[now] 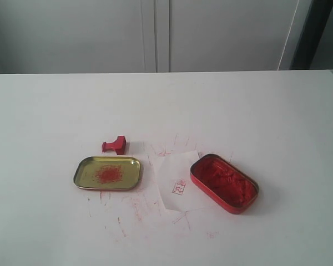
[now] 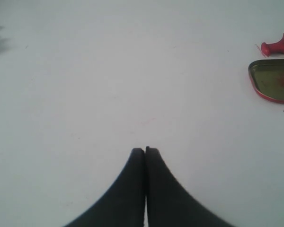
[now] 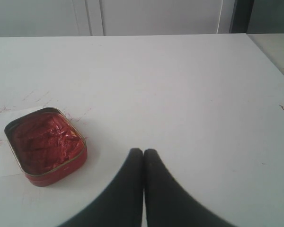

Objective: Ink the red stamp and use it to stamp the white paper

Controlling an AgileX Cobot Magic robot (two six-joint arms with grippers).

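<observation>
The red stamp point(image 1: 115, 145) lies on its side on the white table, just behind the gold tray; it also shows at the edge of the left wrist view point(image 2: 279, 46). The white paper point(image 1: 177, 180) lies between the tray and the red ink tin point(image 1: 224, 183), partly under the tin, with a small red print on it. My left gripper point(image 2: 145, 150) is shut over bare table, well away from the stamp. My right gripper point(image 3: 143, 151) is shut too, holding nothing, a short way from the ink tin point(image 3: 43, 145). Neither arm shows in the exterior view.
A shallow gold tray point(image 1: 83, 168) with red smears sits left of the paper, also in the left wrist view point(image 2: 273, 78). Red scratch marks cover the table around the paper. White cabinet doors point(image 1: 155, 33) stand behind the table's far edge.
</observation>
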